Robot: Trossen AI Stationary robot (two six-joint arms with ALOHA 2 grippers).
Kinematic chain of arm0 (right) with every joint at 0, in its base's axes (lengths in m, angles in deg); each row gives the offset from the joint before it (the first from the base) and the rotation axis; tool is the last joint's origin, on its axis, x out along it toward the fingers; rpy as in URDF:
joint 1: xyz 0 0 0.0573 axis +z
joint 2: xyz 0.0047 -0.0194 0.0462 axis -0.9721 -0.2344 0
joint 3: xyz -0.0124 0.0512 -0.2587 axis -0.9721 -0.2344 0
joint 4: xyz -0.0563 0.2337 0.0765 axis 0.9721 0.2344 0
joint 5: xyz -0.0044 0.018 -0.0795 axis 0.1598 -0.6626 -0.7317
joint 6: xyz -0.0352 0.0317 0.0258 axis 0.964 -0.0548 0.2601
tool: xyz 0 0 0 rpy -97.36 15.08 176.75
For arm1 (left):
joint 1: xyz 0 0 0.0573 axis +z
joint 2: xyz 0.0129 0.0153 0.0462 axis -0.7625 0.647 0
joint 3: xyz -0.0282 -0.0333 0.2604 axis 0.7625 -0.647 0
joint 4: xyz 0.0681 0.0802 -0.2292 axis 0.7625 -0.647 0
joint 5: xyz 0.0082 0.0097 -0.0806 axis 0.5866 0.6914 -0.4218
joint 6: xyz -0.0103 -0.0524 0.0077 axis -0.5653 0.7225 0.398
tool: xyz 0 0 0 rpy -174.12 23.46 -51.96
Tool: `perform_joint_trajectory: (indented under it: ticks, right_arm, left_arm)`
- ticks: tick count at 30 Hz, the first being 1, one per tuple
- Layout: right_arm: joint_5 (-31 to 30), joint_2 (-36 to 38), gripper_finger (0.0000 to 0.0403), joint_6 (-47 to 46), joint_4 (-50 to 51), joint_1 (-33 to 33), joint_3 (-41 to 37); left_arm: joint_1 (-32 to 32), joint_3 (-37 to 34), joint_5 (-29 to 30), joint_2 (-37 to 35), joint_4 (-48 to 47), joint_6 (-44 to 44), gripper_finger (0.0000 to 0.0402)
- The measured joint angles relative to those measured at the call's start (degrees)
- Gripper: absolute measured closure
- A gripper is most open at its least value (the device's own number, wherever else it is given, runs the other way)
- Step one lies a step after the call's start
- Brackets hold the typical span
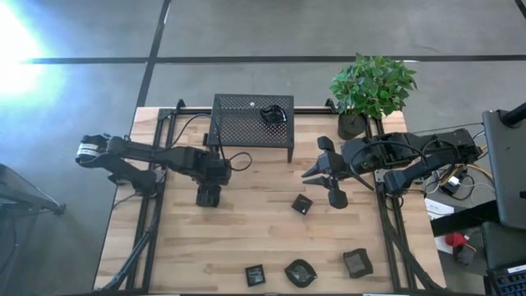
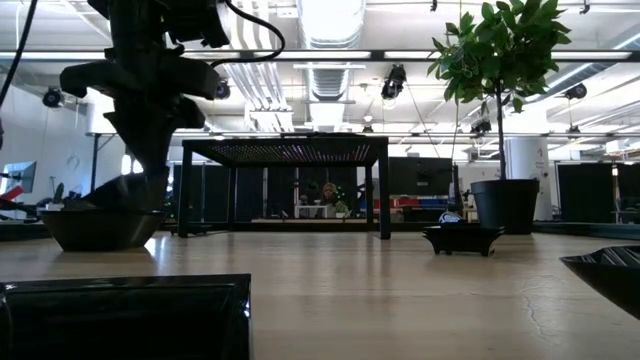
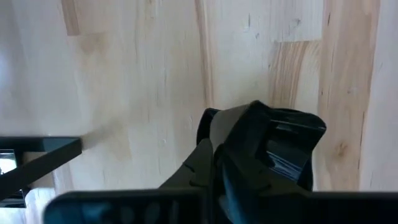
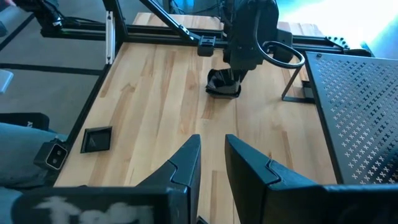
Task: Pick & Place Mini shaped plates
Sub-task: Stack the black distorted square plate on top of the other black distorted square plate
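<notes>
My left gripper [image 1: 208, 196] points down at the table just in front of the black mesh stand [image 1: 251, 127], shut on a small black glossy mini plate [image 4: 222, 88]; in the low view that plate [image 2: 100, 226] sits on the wood. My right gripper [image 4: 212, 146] hangs raised and open at the right, holding nothing. One mini plate [image 1: 274, 115] lies on top of the stand. Several more rest flat on the table: one [image 1: 302, 204] at mid-right, and a row [image 1: 255, 275], [image 1: 300, 271], [image 1: 357, 263] along the near edge. My left gripper has the mini plate by its rim [image 3: 214, 121], one edge caught between the two fingers. The fingers [image 3: 208, 158] come from above, pointing steeply down. The plate sits with its underside on the table, roughly level.
A potted plant [image 1: 353, 123] stands at the far right corner beside the stand. Black frame rails [image 1: 152, 214] run along both table sides. Bare wood lies between the two grippers and in the table's middle.
</notes>
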Motion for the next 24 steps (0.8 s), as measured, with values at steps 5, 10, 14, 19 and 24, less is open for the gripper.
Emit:
perform_joint_trajectory:
  ticks: [5, 10, 14, 19, 24]
  right_arm:
    - [0.00, 0.00, 0.0335, -0.01, 0.00, -0.01, 0.00]
    - [0.00, 0.00, 0.0335, -0.02, 0.00, -0.02, 0.00]
    - [0.00, 0.00, 0.0335, -0.04, 0.00, 0.00, 0.00]
    - [0.00, 0.00, 0.0335, -0.16, -0.02, -0.01, 0.00]
    - [-0.02, 0.02, 0.0335, -0.02, -0.02, -0.02, 0.00]
  left_arm:
    - [0.00, 0.00, -0.02, 0.00, 0.01, 0.02, 0.0337]
    - [0.00, 0.00, -0.01, -0.02, -0.02, 0.00, 0.0324]
    - [0.00, 0.76, -0.02, -0.18, -0.42, 0.60, 0.0324]
    - [0.00, 2.65, -0.02, -0.24, -4.13, 1.50, 0.0323]
    - [0.00, 3.34, 0.04, -0.31, -3.09, 1.53, 0.0323]
